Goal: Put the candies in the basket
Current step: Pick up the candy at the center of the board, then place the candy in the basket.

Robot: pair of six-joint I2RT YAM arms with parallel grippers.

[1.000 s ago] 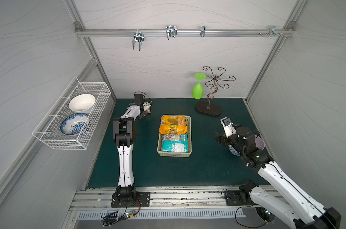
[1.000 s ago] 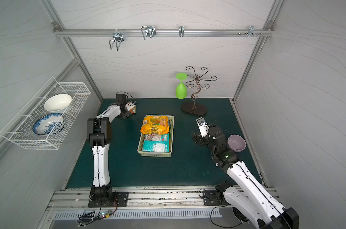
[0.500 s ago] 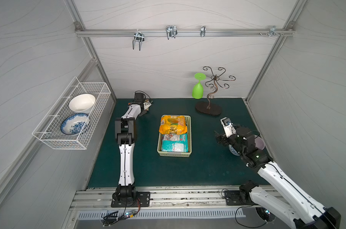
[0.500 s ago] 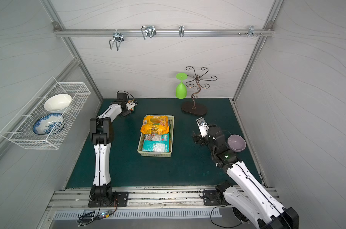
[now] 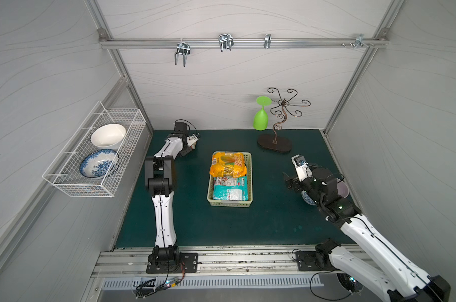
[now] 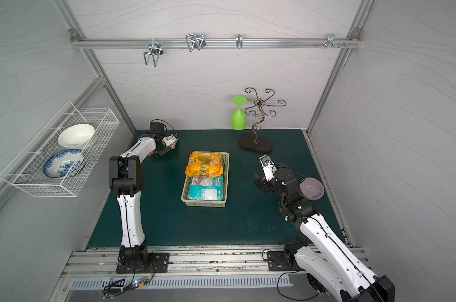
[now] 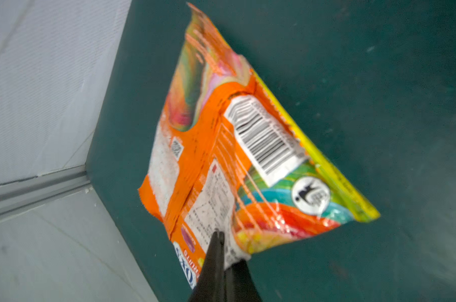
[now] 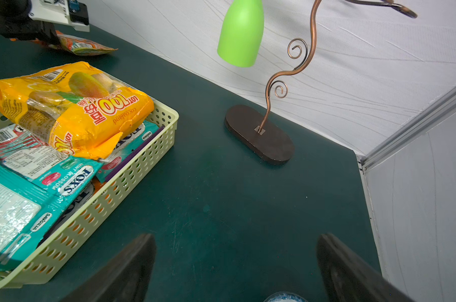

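Note:
The pale yellow-green basket stands mid-mat. In it lie several candies: a yellow-orange packet on top and teal packets beneath. One orange candy packet is outside the basket, by the mat's far left corner. My left gripper is shut on that packet's edge. My right gripper hangs open over bare mat to the right of the basket, holding nothing.
A copper mug tree with a green glass hanging upside down stands at the back right. A purple bowl and a blue-patterned bowl sit under my right arm. A white wire basket with two bowls hangs on the left wall.
My left gripper has closed on the orange packet and shifted slightly toward the back wall. The right arm has not moved.

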